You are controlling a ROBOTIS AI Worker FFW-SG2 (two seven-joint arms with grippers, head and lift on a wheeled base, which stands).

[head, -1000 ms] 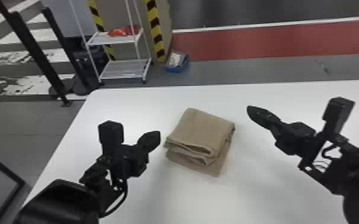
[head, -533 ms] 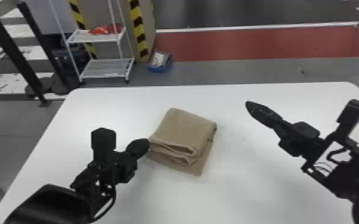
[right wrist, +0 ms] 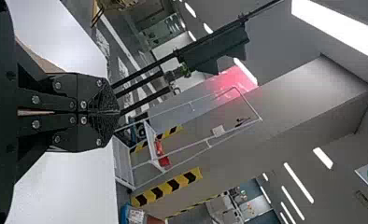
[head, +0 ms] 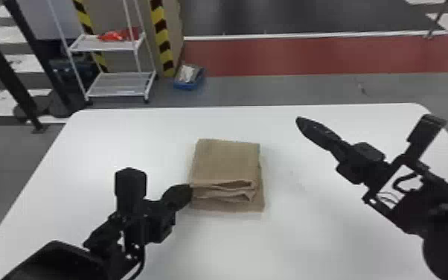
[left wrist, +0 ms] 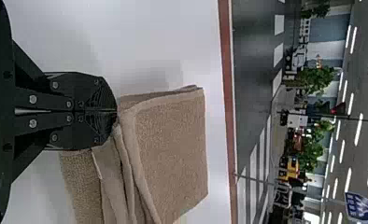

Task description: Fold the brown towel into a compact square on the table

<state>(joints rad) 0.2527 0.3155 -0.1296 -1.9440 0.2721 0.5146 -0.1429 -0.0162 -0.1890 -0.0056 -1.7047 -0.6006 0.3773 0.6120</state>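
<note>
Brown towel point(head: 227, 164) is sitting in a neat folded stack on your white worktop point(head: 271, 242), a bit closer to the left edge than the right one. Its far side runs pretty much parallel to the worktop's far edge, with a strip of white between the two. The side toward you is where the layers show: a couple of loose folds stacked up, and the bottom layer pokes out under them on the near side and a little on the right.

Your left gripper point(head: 189, 190) is right at the towel's near left corner, tips up against the cloth. In the left wrist view that left gripper point(left wrist: 116, 111) has its jaws closed flat together, the folded edges starting right at the tips.

Your right gripper point(head: 299, 122) hangs over the right part of the worktop, well apart from the towel, pointing toward the far edge. The right wrist view shows its jaws closed too, nothing gripped. You've got a wide stretch of bare white between it and the towel's right side, and more on the near side of the stack. Past the far left corner there's a wire shelf point(head: 121, 86) on the floor.
</note>
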